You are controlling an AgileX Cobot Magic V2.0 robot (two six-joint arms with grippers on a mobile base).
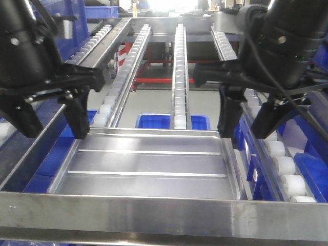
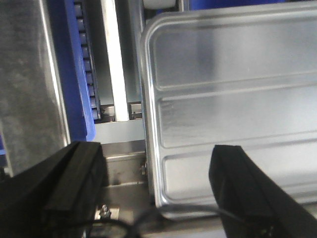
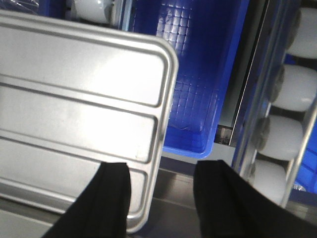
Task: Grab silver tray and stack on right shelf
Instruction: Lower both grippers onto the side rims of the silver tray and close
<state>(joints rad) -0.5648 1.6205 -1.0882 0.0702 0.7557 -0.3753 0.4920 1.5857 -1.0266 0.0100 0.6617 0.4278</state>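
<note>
1. The silver tray point(image 1: 148, 164) is laid flat on the lanes of a roller rack point(image 1: 179, 77), just behind the front rail point(image 1: 164, 215).
2. The left gripper point(image 1: 51, 120) is held spread and unclenched, with the tray's left rim straddled by its fingers point(image 2: 74, 188).
3. The right gripper point(image 1: 248, 123) is likewise released, and the right rim is straddled.
4. A blue bin point(image 3: 198, 74) is seen beneath the rack.

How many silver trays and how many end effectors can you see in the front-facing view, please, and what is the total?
silver tray: 1
end effectors: 2 (left end effector, right end effector)
Total: 3
</note>
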